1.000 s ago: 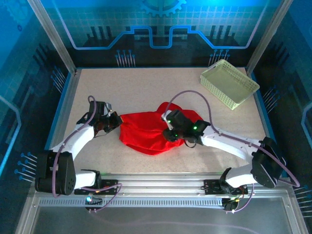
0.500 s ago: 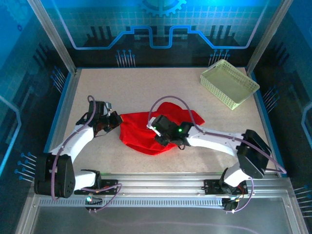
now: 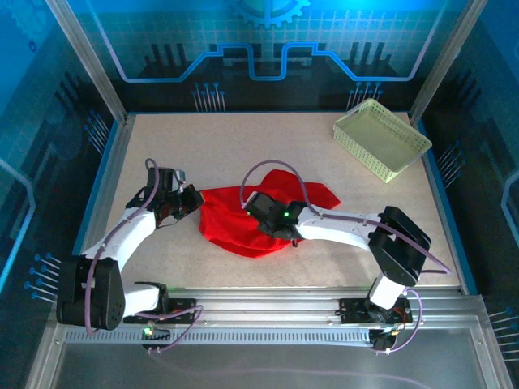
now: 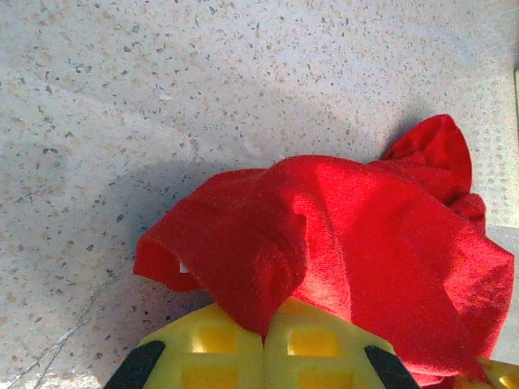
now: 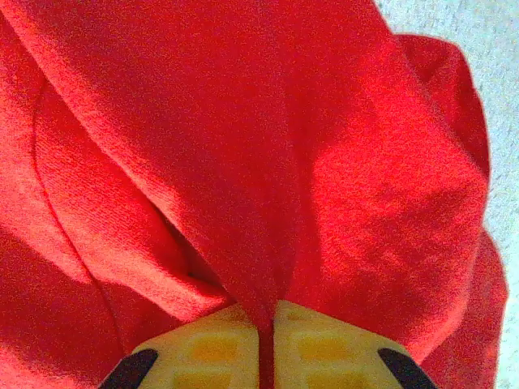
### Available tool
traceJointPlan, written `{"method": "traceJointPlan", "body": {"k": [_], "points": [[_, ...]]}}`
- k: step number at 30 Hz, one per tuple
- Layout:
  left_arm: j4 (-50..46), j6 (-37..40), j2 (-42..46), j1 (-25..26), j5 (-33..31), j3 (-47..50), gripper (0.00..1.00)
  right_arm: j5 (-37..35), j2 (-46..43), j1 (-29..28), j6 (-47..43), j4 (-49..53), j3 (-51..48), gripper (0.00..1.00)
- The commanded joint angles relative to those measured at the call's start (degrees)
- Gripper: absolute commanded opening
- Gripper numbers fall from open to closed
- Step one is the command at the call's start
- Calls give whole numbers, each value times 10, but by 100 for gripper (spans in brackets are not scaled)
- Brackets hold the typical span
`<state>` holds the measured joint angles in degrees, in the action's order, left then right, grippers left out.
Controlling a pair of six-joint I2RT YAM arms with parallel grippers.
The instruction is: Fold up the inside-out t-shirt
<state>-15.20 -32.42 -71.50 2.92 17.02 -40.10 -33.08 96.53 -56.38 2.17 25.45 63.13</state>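
Crumpled bright red soft cloth t-shirt [image 3: 227, 220] lies bunched in a loose heap near the middle of the speckled beige tabletop [image 3: 227, 146], seen from the camera above. It sits slightly toward the near edge, between the two white robot arms.

The left gripper [image 3: 193, 201] meets the shirt's left edge. In the left wrist view, this gripper [image 4: 263, 336] has its two yellow fingers pressed together, with a fold of the red cloth [image 4: 365, 227] pinched between them. The cloth rises from the fingers in a rounded hump, and a small white fleck shows under its left lip.

The right gripper [image 3: 258, 207] reaches across from the right and rests on top of the heap. In the right wrist view, this gripper [image 5: 266, 324] is likewise clamped, its yellow pads closed on a ridge of red fabric [image 5: 203, 121] that spreads upward in broad folds.

A pale yellow-green plastic lattice basket [image 3: 381, 138] stands at the far right corner of the table, well apart from the shirt.
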Motion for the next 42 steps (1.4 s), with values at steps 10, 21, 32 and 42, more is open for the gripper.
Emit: {"method": "traceJointPlan", "body": {"k": [10, 21, 32, 42], "points": [[40, -7, 129, -13, 4, 18, 0, 263, -247, 46, 51, -26, -17, 0], [-37, 17, 3, -16, -7, -49, 0, 445, -240, 182, 196, -145, -141, 0], [-187, 24, 19, 40, -217, -101, 44, 446, -176, 179, 228, -217, -171, 0], [-145, -68, 111, 257, -214, -72, 61, 388, -209, 130, 255, -262, -213, 0]]}}
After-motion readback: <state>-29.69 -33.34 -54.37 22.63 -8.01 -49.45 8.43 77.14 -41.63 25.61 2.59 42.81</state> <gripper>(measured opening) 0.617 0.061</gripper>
